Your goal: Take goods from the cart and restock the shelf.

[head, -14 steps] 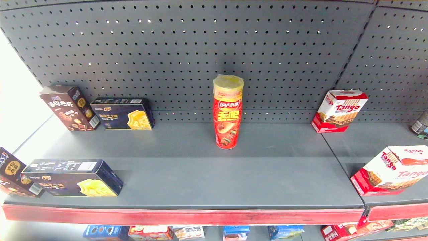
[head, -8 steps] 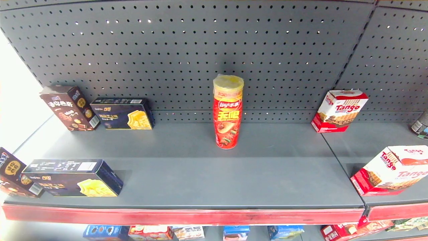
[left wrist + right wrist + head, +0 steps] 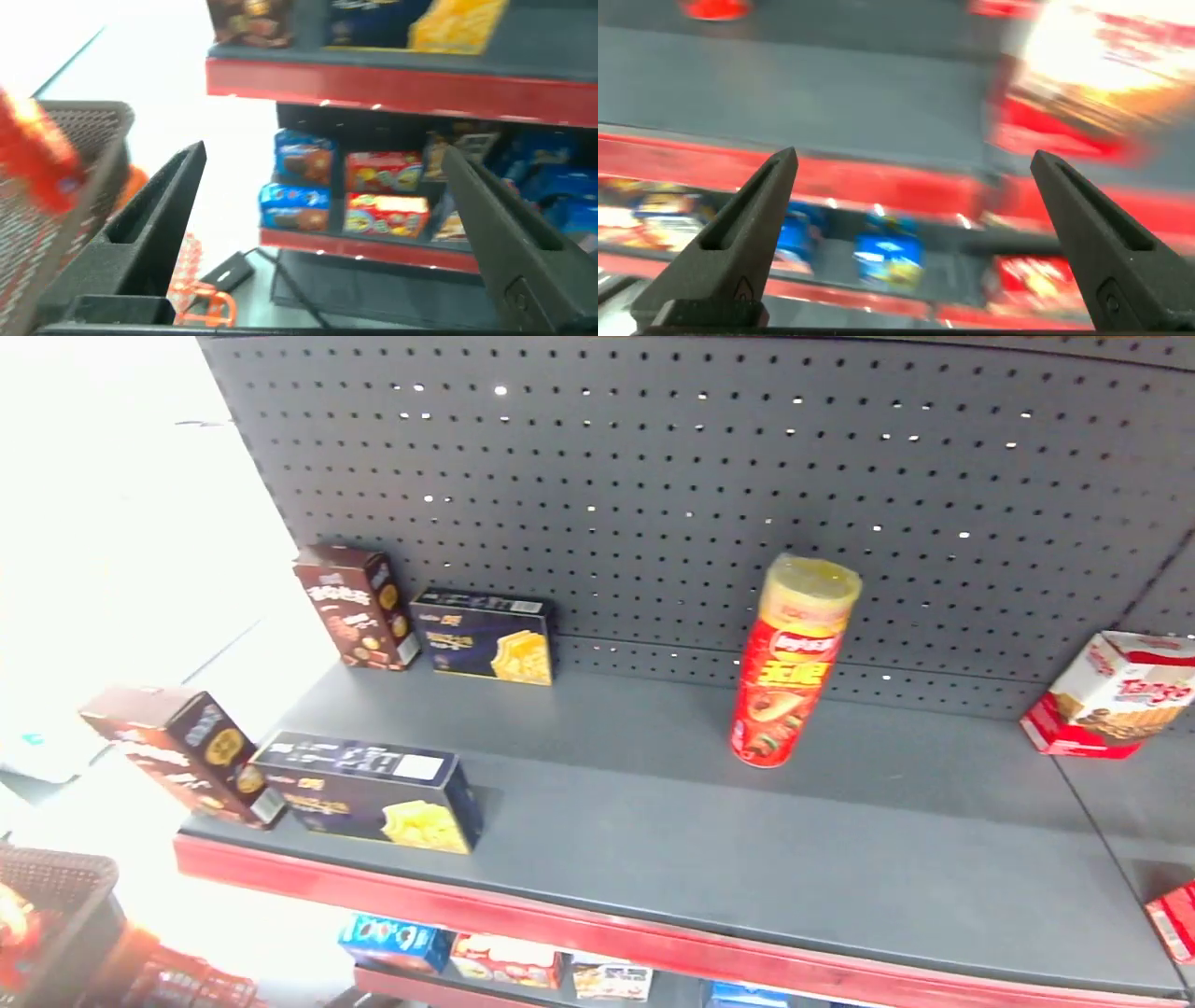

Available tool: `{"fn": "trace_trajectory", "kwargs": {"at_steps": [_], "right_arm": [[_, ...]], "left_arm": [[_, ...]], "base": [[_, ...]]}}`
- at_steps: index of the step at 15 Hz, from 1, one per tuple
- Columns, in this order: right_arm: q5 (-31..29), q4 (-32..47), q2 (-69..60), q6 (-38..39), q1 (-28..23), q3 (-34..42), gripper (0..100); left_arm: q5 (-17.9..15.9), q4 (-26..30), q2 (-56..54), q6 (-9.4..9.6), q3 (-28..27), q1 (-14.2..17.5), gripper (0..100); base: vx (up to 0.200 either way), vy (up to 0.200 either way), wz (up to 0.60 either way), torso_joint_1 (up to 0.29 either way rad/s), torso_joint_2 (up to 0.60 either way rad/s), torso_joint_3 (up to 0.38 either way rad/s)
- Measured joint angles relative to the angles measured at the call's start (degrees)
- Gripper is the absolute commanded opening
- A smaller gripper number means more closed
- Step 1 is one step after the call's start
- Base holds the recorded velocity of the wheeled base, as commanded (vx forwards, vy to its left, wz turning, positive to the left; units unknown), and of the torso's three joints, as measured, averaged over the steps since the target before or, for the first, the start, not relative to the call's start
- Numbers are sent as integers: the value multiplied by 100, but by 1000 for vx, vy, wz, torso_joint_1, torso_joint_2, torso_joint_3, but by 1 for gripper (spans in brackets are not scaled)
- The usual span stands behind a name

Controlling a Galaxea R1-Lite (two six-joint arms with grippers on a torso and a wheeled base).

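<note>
- Black left gripper point(image 3: 322, 252) is hanging spread wide and empty, near the mesh cart point(image 3: 47, 233).
- Right gripper point(image 3: 915, 252) is likewise gaping, holding nothing, facing the red edge of the shelf point(image 3: 831, 93).
- Red chip can point(image 3: 792, 663) is standing upright on that grey shelf, near the pegboard point(image 3: 653, 476), well apart from the boxes point(image 3: 485, 635).

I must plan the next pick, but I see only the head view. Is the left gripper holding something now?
Observer: No. The left gripper is open and holds nothing.
Operator: Where is it, relative to the cart?
Observer: The cart's mesh basket is just to one side of it; a blurred red item seems to lie in it.
Operator: And the right gripper?
Observer: The right gripper is open and empty too, facing the shelf's red front edge.
</note>
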Motion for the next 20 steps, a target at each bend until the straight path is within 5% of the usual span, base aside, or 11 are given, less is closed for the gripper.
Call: {"fn": "trace_trajectory", "kwargs": {"at_steps": [5,17,20], "right_arm": [[-2,6,0,18,0,0,100],[-9,9,0,27,0,0,100],[-9,9,0,27,0,0,100]], "left_arm": [[0,0,0,-2,0,1,100],[-46,2,0,24,0,-5,100],[339,22,0,41,-135,11,100]], "base": [[0,0,600,4,-1,2],[0,0,0,0,0,0],[0,0,0,0,0,0]]}}
